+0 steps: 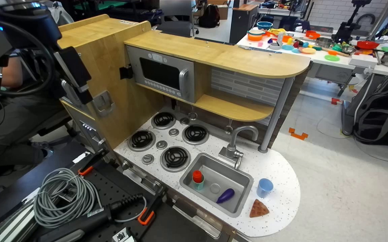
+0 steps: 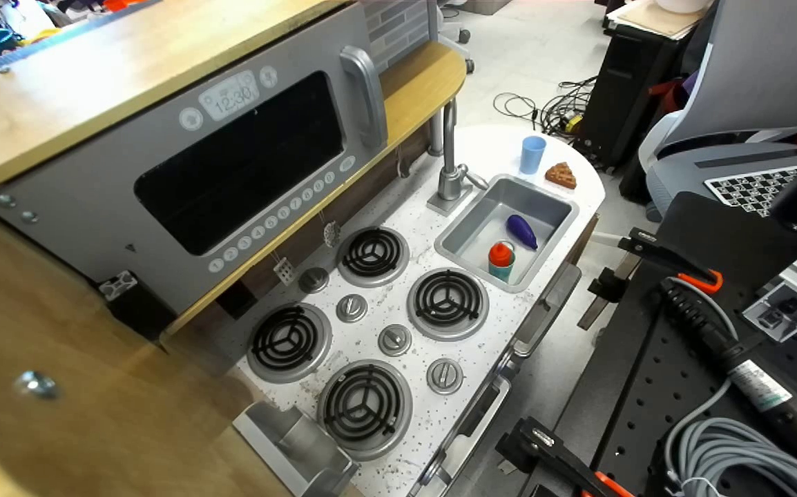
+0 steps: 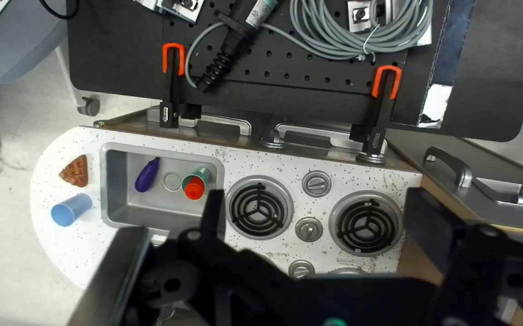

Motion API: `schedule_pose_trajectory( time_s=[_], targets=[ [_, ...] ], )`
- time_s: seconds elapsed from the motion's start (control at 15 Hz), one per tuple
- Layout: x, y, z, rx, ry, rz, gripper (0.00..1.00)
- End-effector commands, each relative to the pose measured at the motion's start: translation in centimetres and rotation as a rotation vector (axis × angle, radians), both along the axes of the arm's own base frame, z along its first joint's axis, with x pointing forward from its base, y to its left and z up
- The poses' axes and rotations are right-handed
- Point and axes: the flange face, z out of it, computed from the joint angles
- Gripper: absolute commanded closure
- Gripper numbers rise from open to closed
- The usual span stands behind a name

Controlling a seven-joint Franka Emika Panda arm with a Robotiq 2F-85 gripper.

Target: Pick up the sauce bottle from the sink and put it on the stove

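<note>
The sauce bottle (image 1: 197, 176) shows as a red top standing in a teal cup (image 1: 199, 185); its lower part is hidden. It sits at the stove end of the grey sink (image 1: 222, 179). The bottle also shows in an exterior view (image 2: 501, 254) and in the wrist view (image 3: 194, 188). The stove has several black coil burners (image 1: 175, 158) beside the sink, and two burners (image 3: 259, 207) show whole in the wrist view. My gripper (image 3: 316, 192) is open and empty, high above the stove, with its fingers wide apart. The bottle is left of the fingers in the wrist view.
A purple eggplant (image 1: 226, 195) lies in the sink. A blue cup (image 1: 264, 187) and a waffle wedge (image 1: 259, 208) are on the counter beyond it. The faucet (image 1: 234, 141), the microwave (image 1: 162, 74) and wooden shelf (image 1: 234, 104) rise behind. A wooden wall borders the stove.
</note>
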Motion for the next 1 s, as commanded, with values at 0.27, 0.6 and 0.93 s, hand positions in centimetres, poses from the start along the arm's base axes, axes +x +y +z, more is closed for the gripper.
schedule_pose_trajectory(
  time_s=[0.27,0.6,0.93],
  targets=[
    [-0.1,-0.1,0.1,-0.018,0.008,-0.009,0.0],
    [-0.2,-0.2,0.1,-0.026,0.024,-0.015,0.0],
    [1.9,-5.7,-4.1,-0.033,0.008,-0.045,0.0]
  ],
)
